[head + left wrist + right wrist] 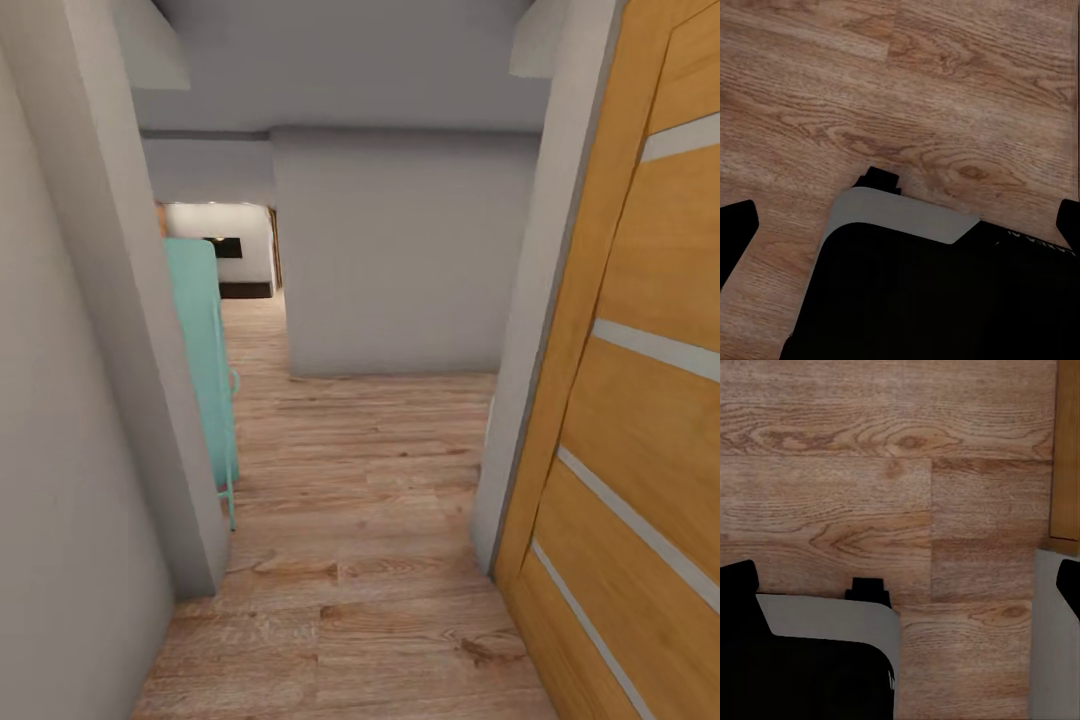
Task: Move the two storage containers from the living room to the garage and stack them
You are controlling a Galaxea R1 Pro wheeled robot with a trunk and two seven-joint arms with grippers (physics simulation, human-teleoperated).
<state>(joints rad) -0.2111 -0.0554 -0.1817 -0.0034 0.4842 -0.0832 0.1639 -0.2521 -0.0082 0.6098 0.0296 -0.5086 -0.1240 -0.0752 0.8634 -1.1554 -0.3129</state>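
Observation:
I stand in a doorway on light wood-plank floor point(350, 560), and the two storage containers are out of view. In the left wrist view my left gripper point(902, 223) is open, its dark fingertips point(736, 225) at the frame's sides, with nothing between them but floor and my own grey-and-black base point(907, 217). In the right wrist view the right gripper point(904, 581) is likewise open over the planks, fingertips point(739, 581) wide apart, above the base point(817, 622).
An open wooden door point(640, 400) with pale stripes stands close on the right. A grey wall corner point(120, 350) is close on the left, with a turquoise piece of furniture point(205, 370) behind it. A grey wall point(400, 250) blocks straight ahead; a passage runs on past its left side.

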